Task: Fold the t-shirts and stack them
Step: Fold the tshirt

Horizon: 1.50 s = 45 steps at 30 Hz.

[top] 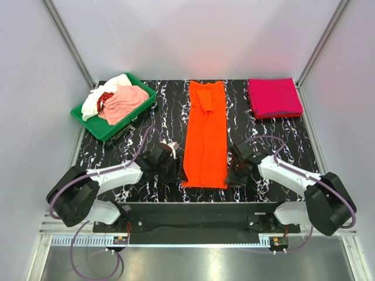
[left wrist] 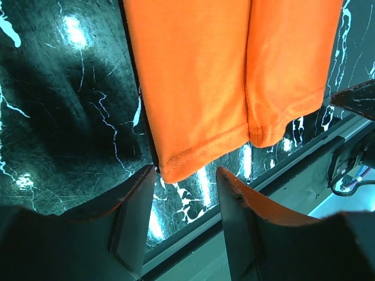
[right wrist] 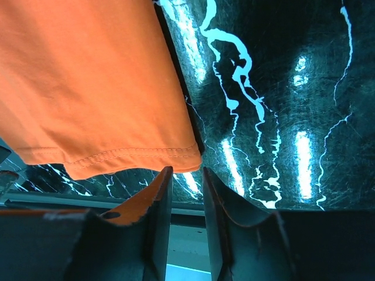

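- Upper left: green plastic tray point(top: 83, 115) holds crumpled pale pink, white and red cloth t-shirts point(top: 120, 98).
- Left pincer point(left wrist: 186, 173): wide apart, empty, at the orange hem.
- Centre: bright orange cloth t-shirt point(top: 205, 137), a long folded strip, flat on the black marbled worktop point(top: 158, 111).
- Right pincer point(right wrist: 186, 175): narrow gap, empty, beside the hem corner.
- Upper right: magenta-pink cloth t-shirt point(top: 274, 96), folded square.

Toward the back, bare black marbled tabletop point(top: 170, 108) lies open on either side of the long bright orange cloth t-shirt point(top: 205, 134). The green plastic tray point(top: 88, 124) blocks the far left corner, and the folded magenta-pink cloth t-shirt point(top: 274, 97) blocks the far right.
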### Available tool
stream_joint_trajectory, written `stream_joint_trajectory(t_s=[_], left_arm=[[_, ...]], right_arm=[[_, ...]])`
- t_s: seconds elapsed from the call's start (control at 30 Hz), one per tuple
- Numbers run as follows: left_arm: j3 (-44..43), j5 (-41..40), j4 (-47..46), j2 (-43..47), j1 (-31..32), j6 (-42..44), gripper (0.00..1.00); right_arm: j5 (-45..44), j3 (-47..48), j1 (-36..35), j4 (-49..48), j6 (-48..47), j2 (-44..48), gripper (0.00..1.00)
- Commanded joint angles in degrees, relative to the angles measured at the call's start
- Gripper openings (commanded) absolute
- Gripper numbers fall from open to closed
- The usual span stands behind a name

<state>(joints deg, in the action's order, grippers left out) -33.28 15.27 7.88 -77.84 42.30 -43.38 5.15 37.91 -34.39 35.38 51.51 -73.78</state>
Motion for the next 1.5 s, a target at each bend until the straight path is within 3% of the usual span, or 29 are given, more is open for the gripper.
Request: stream_joint_trajectory(t_s=[0.0, 0.2, 0.47, 0.6, 0.67, 0.7, 1.0, 1.27, 1.47], left_arm=[[0.6, 1.1, -0.1, 0.2, 0.2, 0.1, 0.5], [2.4, 0.5, -2.3, -0.6, 0.3, -1.4, 0.36], [3.5, 0.8, -4.1, -1.4, 0.7, -2.2, 0.28], [3.7, 0.9, -4.6, -1.7, 0.9, -2.2, 0.14], [3.7, 1.3, -4.9, -2.0, 1.1, -2.2, 0.0], [3.7, 1.4, -4.9, -1.9, 1.2, -2.2, 0.0], [4.1, -0.3, -4.1, 4.3, 5.1, -6.6, 0.0], [2.8, -1.3, -0.3, 7.6, 6.1, -7.3, 0.0], [-3.6, -1.9, 2.7, 4.0, 5.0, -4.4, 0.0]], right_arm=[[0.0, -0.8, -0.7, -1.4, 1.2, -0.2, 0.35], [0.9, -3.3, -0.7, -3.9, 2.1, -1.2, 0.35], [0.6, -5.6, -0.7, -6.7, 2.6, -1.5, 0.29], [0.0, -6.7, -0.7, -7.2, 2.8, -0.8, 0.19], [-0.1, -7.1, -0.7, -7.3, 2.8, -0.1, 0.04], [-0.1, -7.3, -0.7, -7.2, 3.0, 0.8, 0.0], [-2.9, -8.1, -0.7, -2.9, 3.4, 11.3, 0.0], [-3.6, -7.3, -0.7, -1.4, 2.9, 14.4, 0.0], [-7.3, 0.7, -0.7, -0.5, -3.0, 11.3, 0.0]])
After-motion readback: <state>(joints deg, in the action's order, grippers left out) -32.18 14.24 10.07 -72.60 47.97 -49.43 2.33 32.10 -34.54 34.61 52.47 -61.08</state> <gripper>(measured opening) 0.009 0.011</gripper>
